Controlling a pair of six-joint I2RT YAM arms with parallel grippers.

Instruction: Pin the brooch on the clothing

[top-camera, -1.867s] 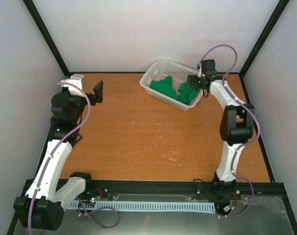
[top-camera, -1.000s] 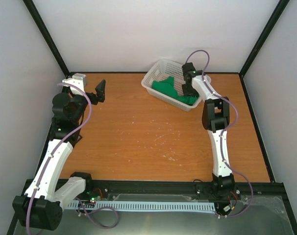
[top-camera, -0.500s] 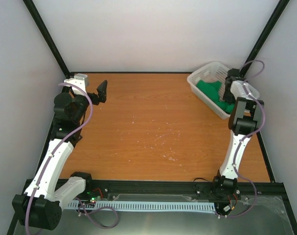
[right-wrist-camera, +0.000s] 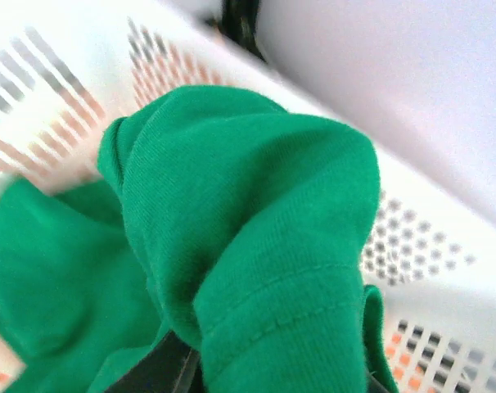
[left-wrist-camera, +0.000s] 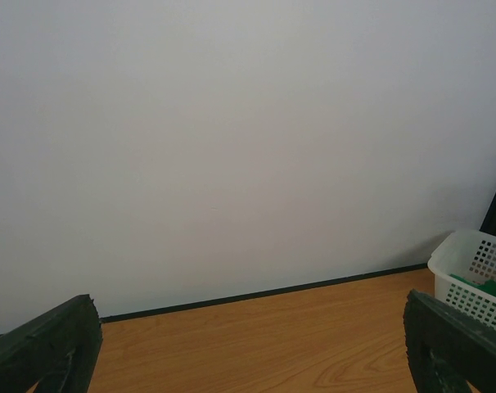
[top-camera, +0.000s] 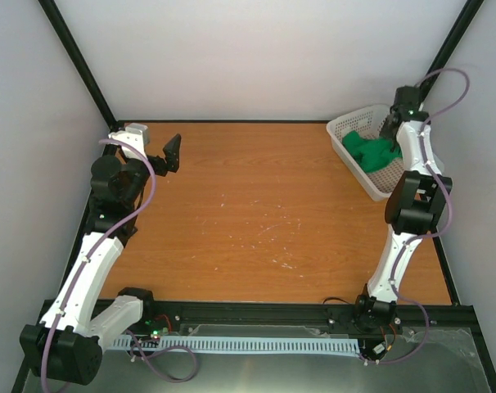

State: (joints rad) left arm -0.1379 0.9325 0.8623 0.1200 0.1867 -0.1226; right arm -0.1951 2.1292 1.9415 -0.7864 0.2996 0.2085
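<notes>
- Clothing, a bright green tee, lay crumpled in a white mesh basket, directly under the right claw.
- The right claw reached down into the basket from its far side, with its tip against the cloth.
- In the right wrist view, a thick fold of the clothing bulged up just in front of that claw, and the basket wall lay beyond it.
- Only a sliver of one dark finger showed below the fold, but the right claw was pinching the cloth.
- The left claw hung above the table, well apart from the basket, with nothing in it.
- Its fingers were spread wide at the edges of its own view, with bare tabletop and a pale wall ahead of it.
- The basket sat ahead of the left claw and to its right, with a scrap of green showing inside.
</notes>
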